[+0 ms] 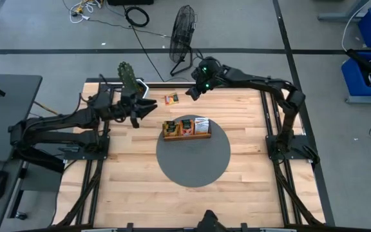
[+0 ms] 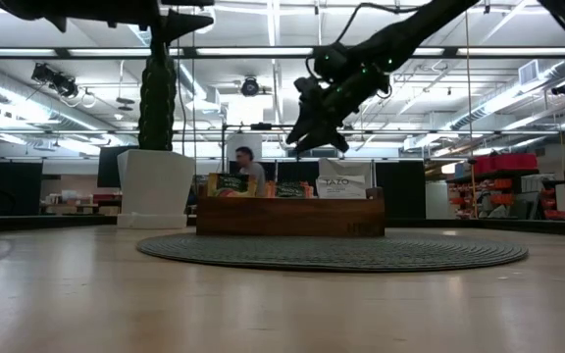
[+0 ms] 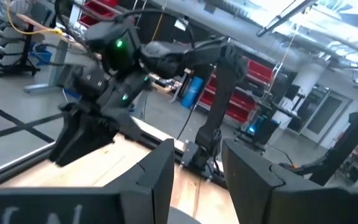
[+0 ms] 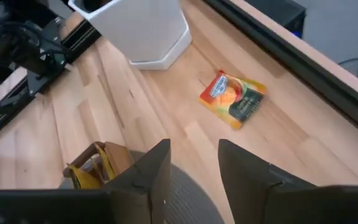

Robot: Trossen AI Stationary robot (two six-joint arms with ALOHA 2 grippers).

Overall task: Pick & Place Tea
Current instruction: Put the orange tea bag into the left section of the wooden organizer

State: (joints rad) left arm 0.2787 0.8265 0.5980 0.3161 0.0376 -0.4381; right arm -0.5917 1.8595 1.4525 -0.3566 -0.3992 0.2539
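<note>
One orange-and-green tea sachet (image 1: pixel 171 98) (image 4: pixel 233 98) lies flat on the wooden table near its far edge. More tea sachets (image 1: pixel 185 125) (image 2: pixel 341 184) stand upright in the brown wooden tray (image 1: pixel 187 135) (image 2: pixel 290 216), which sits on a round grey mat (image 1: pixel 193 154). My right gripper (image 1: pixel 192 92) (image 4: pixel 194 165) hangs open in the air, slanting down, just right of the lying sachet. My left gripper (image 1: pixel 145 108) (image 3: pixel 197 180) is open and level, raised above the table left of the tray, with nothing between its fingers.
A white pot with a cactus (image 1: pixel 131 80) (image 4: pixel 138 31) stands at the far left, close to the lying sachet. A fan (image 1: pixel 183 32) stands on the floor beyond the table. Bare wood lies on the near side of the mat (image 1: pixel 192 206).
</note>
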